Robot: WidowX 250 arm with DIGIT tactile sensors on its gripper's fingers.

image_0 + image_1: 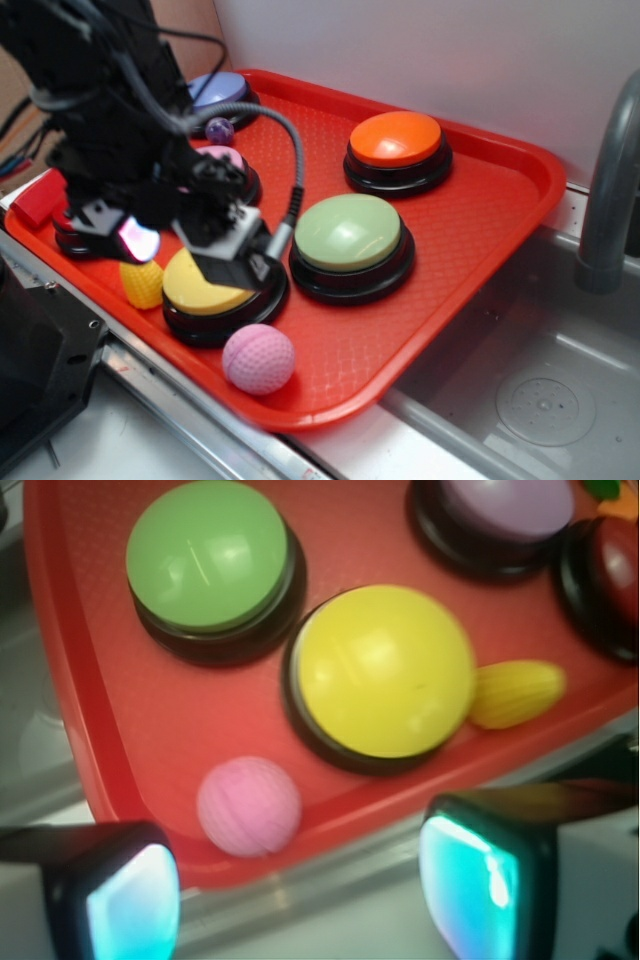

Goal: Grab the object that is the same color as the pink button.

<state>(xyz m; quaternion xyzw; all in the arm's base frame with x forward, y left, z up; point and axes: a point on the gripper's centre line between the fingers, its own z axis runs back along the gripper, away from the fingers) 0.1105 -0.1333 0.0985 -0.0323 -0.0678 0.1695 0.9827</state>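
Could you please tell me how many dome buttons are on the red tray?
6, perhaps more behind the arm: orange far right, green centre, yellow near front, pink behind it, blue-lilac far back, and red mostly hidden at left.

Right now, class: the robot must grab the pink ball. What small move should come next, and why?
Probably a short shift toward the tray's near edge, then down: the open gripper holds nothing, and the pink ball lies just ahead of its fingertips, beside the yellow button.
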